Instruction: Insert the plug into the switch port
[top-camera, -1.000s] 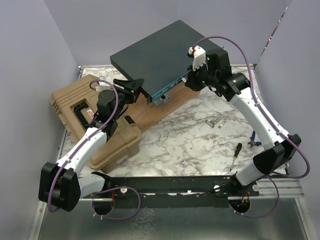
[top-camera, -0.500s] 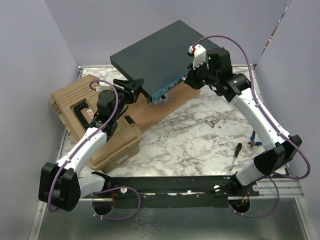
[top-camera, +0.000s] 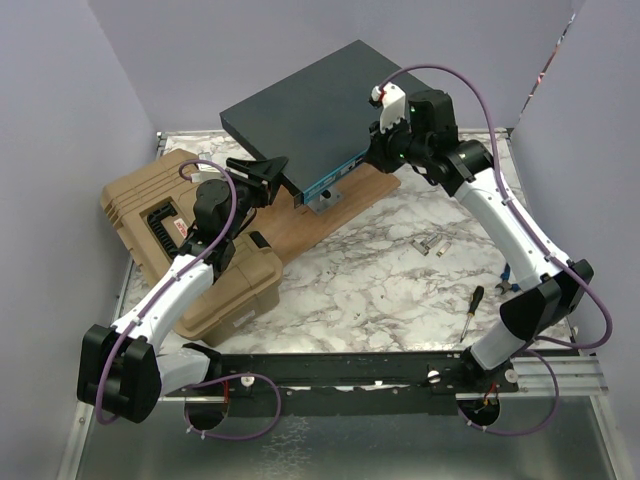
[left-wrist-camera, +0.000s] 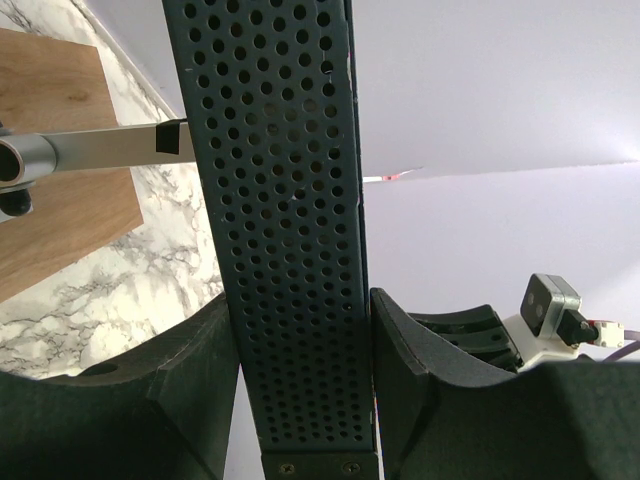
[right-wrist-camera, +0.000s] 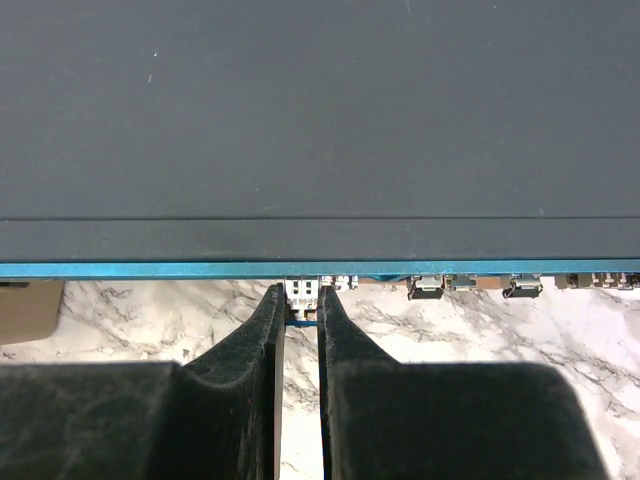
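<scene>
Risks jamming the plug (right-wrist-camera: 303, 291), pinched in the narrow right end effector (right-wrist-camera: 302, 312), against the switch (right-wrist-camera: 320, 120) face beside a port (right-wrist-camera: 425, 288) if misaligned, or twisting that box within the left end effector (left-wrist-camera: 300, 300) clamping its side.

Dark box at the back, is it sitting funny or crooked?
Yes. The dark box sits at a slant to the table and seems lifted above the wooden board, with the left end effector clamped on its holey side.

plug (right-wrist-camera: 302, 291) at switch (right-wrist-camera: 320, 120) front, case (top-camera: 140, 200) left of board (top-camera: 352, 195)
</scene>
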